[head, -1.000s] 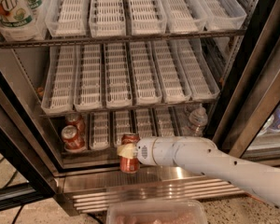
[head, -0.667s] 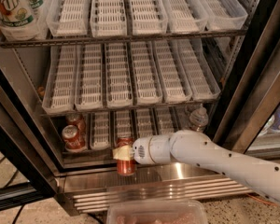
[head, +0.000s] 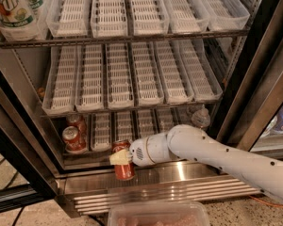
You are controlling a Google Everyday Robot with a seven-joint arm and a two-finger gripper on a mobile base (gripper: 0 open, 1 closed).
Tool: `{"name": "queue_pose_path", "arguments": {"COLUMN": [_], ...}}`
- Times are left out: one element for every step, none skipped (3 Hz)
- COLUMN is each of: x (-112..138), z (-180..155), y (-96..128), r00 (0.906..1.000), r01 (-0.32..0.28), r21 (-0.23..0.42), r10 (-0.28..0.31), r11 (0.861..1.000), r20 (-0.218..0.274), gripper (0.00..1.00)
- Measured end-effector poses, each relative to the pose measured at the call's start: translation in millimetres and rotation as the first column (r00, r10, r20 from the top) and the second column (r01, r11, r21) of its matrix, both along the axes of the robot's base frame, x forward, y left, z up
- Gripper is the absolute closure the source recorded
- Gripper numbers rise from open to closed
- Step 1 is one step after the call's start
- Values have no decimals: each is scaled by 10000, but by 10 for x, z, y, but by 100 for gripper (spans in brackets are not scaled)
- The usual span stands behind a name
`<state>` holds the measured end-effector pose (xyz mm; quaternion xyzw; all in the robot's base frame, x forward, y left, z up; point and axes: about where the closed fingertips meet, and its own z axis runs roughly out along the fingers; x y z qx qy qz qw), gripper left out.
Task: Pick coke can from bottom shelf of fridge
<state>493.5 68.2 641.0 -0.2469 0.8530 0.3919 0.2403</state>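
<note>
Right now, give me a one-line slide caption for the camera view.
End effector grips the coke can in front of the bottom shelf of the fridge; two red cans sit farther left.

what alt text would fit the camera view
A white robot arm's gripper is shut on a coke can at the front of the bottom shelf of the fridge. Two more red cans sit at its left.
</note>
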Motion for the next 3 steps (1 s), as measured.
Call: {"name": "queue_pose_path", "arguments": {"x": [0,-12,-34], "z": [0,-17,25], "y": [0,11,30], "r00": [10000,9999,9950], "r01": [0,-140,-990], "r21": [0,-375,-449], "r10": [0,142,993], "r11": [10000,9992,9941], "r20": [0,36,56], "gripper": [100,100,100]}}
